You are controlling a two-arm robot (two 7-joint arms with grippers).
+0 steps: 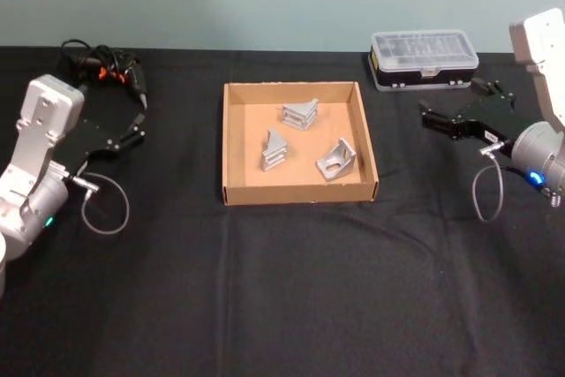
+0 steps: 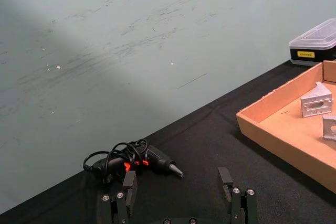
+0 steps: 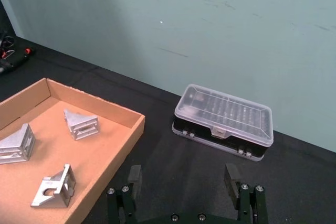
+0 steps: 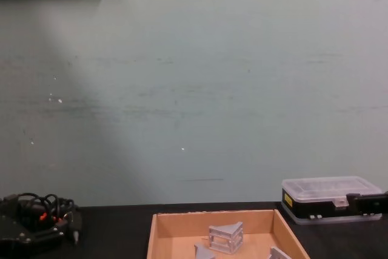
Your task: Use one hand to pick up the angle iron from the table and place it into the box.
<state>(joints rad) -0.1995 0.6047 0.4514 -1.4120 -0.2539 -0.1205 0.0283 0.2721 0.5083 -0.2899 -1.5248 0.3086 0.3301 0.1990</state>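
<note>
Angle irons, three of them, lie inside the box [image 1: 234, 143], the shallow tan cardboard tray at the upper centre of the head view. Each is a small silver-grey metal bracket with a triangular profile. One angle iron [image 1: 301, 113] sits near the box's far wall, showing its ribbed triangular side. A second angle iron [image 1: 274, 150] lies toward the box's left middle, also on its side. A third angle iron [image 1: 336, 160] rests at the lower right of the box floor, with a rounded slot visible in one face. All three are apart from one another and none touches a gripper. The box stands on the table [image 1: 282, 289], a flat black surface. At the left edge of the head view the left gripper [image 1: 137, 121] hangs above the table with its fingers spread apart and holding nothing. At the right edge the right gripper [image 1: 432, 116] likewise has its fingers spread and bare, just in front of a black case [image 1: 424, 59] with a clear lid. A dark corded tool [image 1: 101, 68] lies at the upper left.
</note>
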